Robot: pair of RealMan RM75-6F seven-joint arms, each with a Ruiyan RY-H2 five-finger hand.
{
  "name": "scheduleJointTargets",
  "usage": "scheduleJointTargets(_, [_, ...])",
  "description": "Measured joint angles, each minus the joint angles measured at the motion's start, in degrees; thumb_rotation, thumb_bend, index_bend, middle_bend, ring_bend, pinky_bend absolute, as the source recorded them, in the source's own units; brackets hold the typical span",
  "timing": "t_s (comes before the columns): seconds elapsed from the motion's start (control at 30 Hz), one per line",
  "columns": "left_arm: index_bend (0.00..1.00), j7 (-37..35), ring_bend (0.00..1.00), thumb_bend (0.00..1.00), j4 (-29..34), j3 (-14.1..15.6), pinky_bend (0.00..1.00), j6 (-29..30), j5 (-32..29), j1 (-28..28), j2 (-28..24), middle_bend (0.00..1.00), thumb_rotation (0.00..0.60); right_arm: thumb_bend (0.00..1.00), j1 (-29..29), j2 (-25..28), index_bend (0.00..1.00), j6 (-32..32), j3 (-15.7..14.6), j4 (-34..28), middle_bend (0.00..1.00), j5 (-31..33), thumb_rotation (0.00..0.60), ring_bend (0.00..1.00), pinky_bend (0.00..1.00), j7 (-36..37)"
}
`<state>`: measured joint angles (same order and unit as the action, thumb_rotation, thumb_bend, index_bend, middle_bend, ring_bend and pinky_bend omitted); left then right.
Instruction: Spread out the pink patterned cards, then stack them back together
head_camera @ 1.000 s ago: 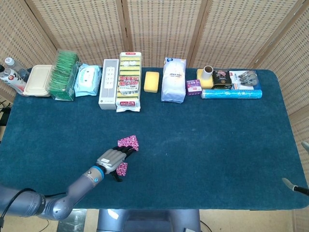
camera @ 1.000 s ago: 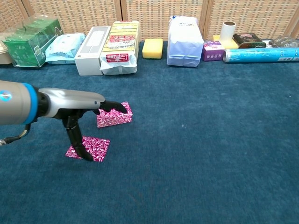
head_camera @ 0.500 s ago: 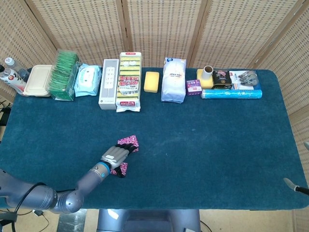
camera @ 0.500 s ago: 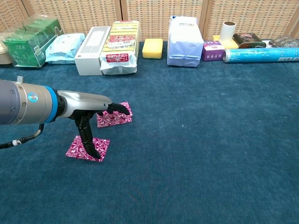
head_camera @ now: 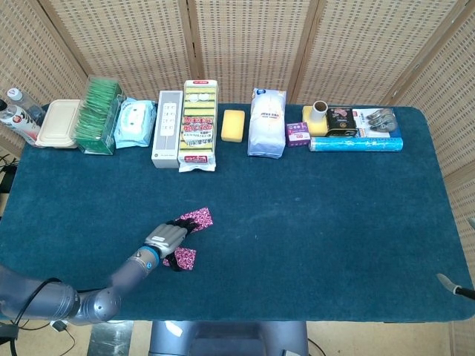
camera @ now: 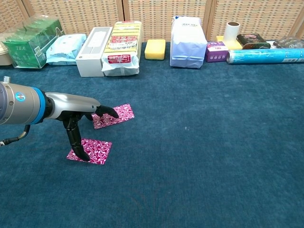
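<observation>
Two pink patterned cards on the blue table cloth [camera: 199, 156], toward the front-left of the table: the far card [camera: 112, 116] [head_camera: 194, 217] now swung askew and shifted a little leftward against half a second ago, the near card [camera: 90, 150] [head_camera: 182, 258] in place, a strip of cloth showing between them. Spread step still under way; gathering back into one stack still ahead.

Left hand [camera: 80, 114] [head_camera: 165, 239] over both cards, fingers apart, nothing gripped: one fingertip [camera: 113, 113] pressing the far card, the thumb tip [camera: 83, 156] down on the near card's left edge. Moved a little leftward since a second ago.

Right hand barely in view at the right edge in the head view; open or closed cannot be told.

Along the back edge, well apart: tea box [camera: 29, 34], sponge [camera: 155, 49], white bag [camera: 188, 36].
</observation>
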<state>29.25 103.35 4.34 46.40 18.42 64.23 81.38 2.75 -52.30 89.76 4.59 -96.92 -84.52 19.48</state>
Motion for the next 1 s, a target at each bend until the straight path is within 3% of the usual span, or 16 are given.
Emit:
scheduleJointTargets(0.47, [0.00,1.09,0.00,0.07,-0.47,3.12,0.07,0.31,-4.88,0.63,-2.87,0.00,0.600,0.00,0.18,0.23,0.08,0.09,-0.04,0.10,0.00,-0.06,0.600,0.00,0.00,0.74])
scheduleJointTargets(1.0, [0.00,-1.81,0.00,0.07,-3.26,5.87,0.07,-2.61,-4.24,-2.32,-7.31,0.00,0.600,0.00,0.21,0.19,0.08,0.05,-0.11,-0.40,0.00,-0.06,0.600,0.00,0.00,-0.07])
